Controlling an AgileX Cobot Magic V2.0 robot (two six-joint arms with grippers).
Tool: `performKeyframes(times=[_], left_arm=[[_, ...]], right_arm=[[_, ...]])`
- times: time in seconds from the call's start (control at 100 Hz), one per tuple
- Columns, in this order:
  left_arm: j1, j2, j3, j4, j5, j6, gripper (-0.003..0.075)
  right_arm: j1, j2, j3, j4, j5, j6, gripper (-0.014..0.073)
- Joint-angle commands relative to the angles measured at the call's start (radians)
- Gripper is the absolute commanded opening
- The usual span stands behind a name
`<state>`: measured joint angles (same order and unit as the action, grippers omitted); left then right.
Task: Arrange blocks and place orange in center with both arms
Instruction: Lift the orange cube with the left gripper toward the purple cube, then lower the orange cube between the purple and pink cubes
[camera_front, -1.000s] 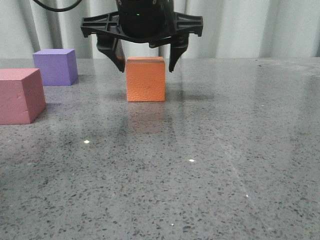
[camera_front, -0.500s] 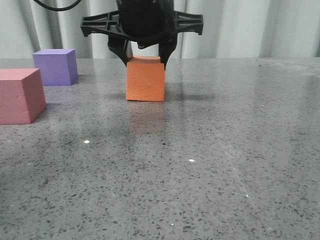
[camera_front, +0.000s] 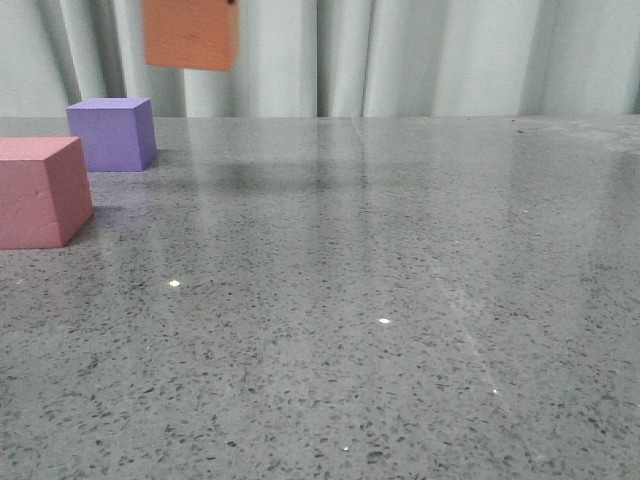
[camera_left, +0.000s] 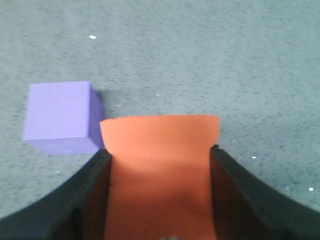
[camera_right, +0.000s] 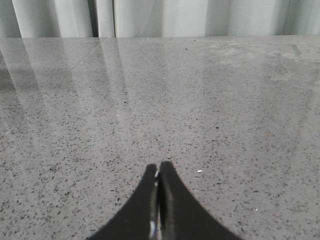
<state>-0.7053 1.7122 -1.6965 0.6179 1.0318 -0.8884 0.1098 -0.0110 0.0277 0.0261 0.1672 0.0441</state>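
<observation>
Three cubes show in the front view. The orange cube (camera_front: 190, 34) hangs high in the air at the far left, well clear of the grey speckled table (camera_front: 400, 300), its top cut off by the frame edge. Below it and to the left, the purple cube (camera_front: 112, 133) rests on the table at the far left. The pink-red cube (camera_front: 40, 190) sits nearer, at the left edge, apart from the purple one.

From the left wrist view, the left gripper (camera_left: 160, 160) is clamped on the orange cube (camera_left: 160, 165): one black finger (camera_left: 87, 195) presses each side face, and the cube fills the whole gap between them, its free end sticking out past the fingertips. The purple cube (camera_left: 60, 117) lies on the table beneath, off to one side of the held cube.

From the right wrist view, the right gripper (camera_right: 158, 172) has its two fingers (camera_right: 170, 200) pressed together, tips touching, with nothing held, over bare table.
</observation>
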Motion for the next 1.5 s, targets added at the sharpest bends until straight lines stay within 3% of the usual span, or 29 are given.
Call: performKeyframes(times=[0.0, 0.21, 0.74, 1.04, 1.49], left_arm=[[0.013, -0.066, -0.031, 0.041, 0.002, 0.031, 0.0165], [0.041, -0.080, -0.003, 0.044, 0.018, 0.076, 0.0165], [0.198, -0.254, 0.297, -0.032, -0.212, 0.076, 0.0165], [0.209, -0.257, 0.363, -0.039, -0.304, 0.076, 0.0165], [0.209, -0.257, 0.369, -0.026, -0.328, 0.076, 0.0165]], right_arm=[[-0.008, -0.024, -0.013, 0.001, -0.084, -0.008, -0.0067], [-0.008, -0.024, -0.013, 0.001, -0.084, -0.008, -0.0067], [-0.008, -0.024, -0.013, 0.001, -0.084, -0.008, -0.0067], [-0.008, -0.024, -0.013, 0.001, -0.084, -0.008, -0.0067], [-0.008, -0.024, -0.013, 0.001, -0.084, -0.008, -0.0067]])
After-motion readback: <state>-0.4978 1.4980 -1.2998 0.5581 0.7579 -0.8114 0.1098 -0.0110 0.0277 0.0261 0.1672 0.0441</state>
